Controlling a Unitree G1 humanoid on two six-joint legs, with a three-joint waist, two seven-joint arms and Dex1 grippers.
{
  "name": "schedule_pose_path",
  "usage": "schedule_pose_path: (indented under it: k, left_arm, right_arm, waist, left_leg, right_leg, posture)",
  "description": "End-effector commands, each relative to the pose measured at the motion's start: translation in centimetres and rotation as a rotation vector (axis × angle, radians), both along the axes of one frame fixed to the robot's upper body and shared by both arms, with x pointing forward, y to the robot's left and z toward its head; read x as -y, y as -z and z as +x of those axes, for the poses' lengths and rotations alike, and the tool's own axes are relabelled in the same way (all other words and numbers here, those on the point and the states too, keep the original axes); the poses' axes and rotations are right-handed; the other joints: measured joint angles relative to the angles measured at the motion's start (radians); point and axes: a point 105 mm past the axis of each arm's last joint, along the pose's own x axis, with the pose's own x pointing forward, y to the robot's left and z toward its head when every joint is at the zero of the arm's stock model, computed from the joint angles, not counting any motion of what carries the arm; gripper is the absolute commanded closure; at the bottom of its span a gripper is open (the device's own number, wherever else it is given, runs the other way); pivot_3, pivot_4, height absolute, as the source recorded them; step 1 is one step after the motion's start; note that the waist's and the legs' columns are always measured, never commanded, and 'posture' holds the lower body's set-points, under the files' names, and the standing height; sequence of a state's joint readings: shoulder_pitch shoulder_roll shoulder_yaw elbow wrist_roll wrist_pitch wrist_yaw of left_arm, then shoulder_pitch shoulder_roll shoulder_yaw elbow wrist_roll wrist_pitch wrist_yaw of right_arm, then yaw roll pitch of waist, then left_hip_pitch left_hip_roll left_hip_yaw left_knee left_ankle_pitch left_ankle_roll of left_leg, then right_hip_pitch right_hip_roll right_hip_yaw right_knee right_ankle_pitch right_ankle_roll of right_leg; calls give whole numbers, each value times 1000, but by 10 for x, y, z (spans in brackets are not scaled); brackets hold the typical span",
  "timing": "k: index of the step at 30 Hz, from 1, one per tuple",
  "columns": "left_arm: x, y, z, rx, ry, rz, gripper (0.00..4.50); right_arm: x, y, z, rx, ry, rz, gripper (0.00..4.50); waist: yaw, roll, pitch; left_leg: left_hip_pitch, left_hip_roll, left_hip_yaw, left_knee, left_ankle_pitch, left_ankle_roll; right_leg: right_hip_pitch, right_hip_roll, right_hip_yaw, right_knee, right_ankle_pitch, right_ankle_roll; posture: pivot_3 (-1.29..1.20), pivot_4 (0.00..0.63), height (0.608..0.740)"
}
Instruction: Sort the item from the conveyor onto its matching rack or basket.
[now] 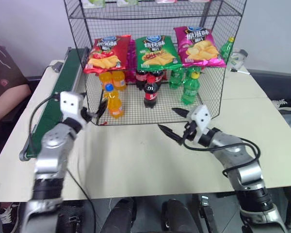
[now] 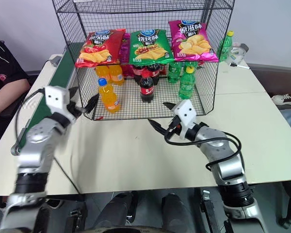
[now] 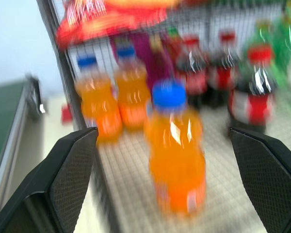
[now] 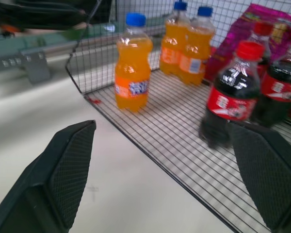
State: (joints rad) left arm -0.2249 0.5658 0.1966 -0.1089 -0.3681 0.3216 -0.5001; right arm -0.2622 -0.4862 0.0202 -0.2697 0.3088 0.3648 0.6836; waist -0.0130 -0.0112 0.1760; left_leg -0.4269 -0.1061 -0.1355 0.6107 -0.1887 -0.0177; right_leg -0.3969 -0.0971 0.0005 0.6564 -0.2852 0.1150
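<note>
Tabletop (image 1: 150, 155), pale and smooth, carries the tall black wire rack (image 1: 218, 73), the landmark here. Its gridded floor lets bottles stand upright while the open front admits an arm. The conveyor (image 1: 63, 87), a dark-green belt between grey metal rails, runs along the rack's left side. Red, green and pink chip bags (image 1: 157, 51), glossy and crinkled, hang across the rack's front above the drinks. Each drink sits with its own kind: green bottles (image 1: 189, 87) to the right, cola bottles (image 1: 151, 92) in the middle, orange at the left. The orange soda bottle (image 1: 114, 102), clear plastic with a blue cap, stands free just inside the rack's front left corner, probably released there. The left gripper (image 1: 92, 115) sits just outside that corner, jaws apart and empty. The right gripper (image 1: 177, 124) waits before the rack's front, jaws likewise spread.
</note>
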Motion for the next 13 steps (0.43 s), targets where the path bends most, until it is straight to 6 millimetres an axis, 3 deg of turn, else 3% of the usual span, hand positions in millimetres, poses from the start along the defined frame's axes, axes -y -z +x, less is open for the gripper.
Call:
schedule_pose_path:
  k: [1,7,13]
  left_arm:
    - [-15,-8,-19,-38,42,11,18]
    - [-28,-2,-38,-102,44,4,18]
    - [-25,1,-42,-110,41,5,18]
  right_arm:
    - [14,-8,-3,5,-6,-5,0]
    - [36,-6,-4,-23,36,-42,0]
    - [36,-5,-4,-21,36,-46,0]
  waist:
    - [2,0,0]
    - [8,0,0]
    - [5,0,0]
  left_leg:
    - [0,0,0,0,0,0]
    - [0,0,-1,0,-1,1]
    - [0,1,0,-1,-1,1]
  right_leg:
    - [0,0,0,0,0,0]
    - [0,-1,1,-3,-2,-4]
    - [1,-1,1,-3,-2,-4]
  posture:
    - [0,150,740]
    - [0,150,740]
    - [0,150,740]
